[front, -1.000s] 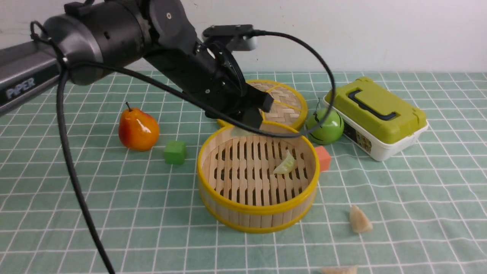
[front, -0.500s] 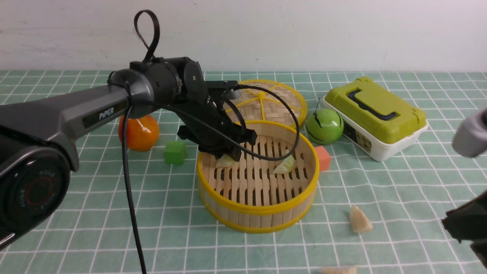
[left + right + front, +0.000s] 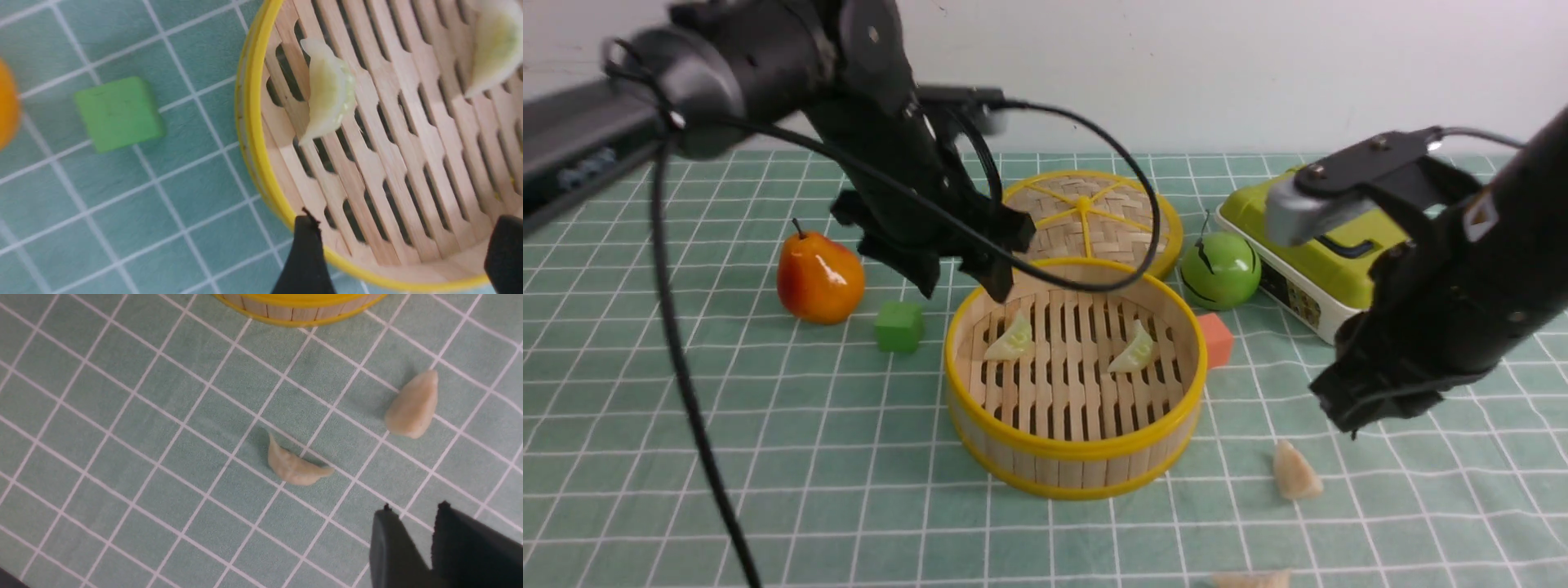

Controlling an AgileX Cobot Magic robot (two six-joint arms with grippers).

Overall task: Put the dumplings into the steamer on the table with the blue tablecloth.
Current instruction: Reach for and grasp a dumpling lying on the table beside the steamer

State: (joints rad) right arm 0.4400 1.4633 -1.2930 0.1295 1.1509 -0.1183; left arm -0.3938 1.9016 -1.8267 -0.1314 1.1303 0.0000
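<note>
Down at the near edge of the counter (image 3: 849, 457), one cream-white dumpling (image 3: 1252, 579) lies partly in view; just beyond, another cream-white dumpling (image 3: 1295, 471)! Above the right side, the right gripper (image 3: 412, 508) hangs with a narrow gap, empty. In the middle, the steamer (image 3: 1078, 449) cradles two pale green dumplings, a left one (image 3: 1010, 337) and a right one (image 3: 1134, 349). Over its far-left rim, the left gripper (image 3: 400, 224) is spread wide, empty.

In the middle of the front view I count two green dumplings (image 3: 1010, 338); at lower right, two pale dumplings (image 3: 1294, 471); at upper left, one pear (image 3: 821, 278); near centre, one steamer (image 3: 1076, 380).
</note>
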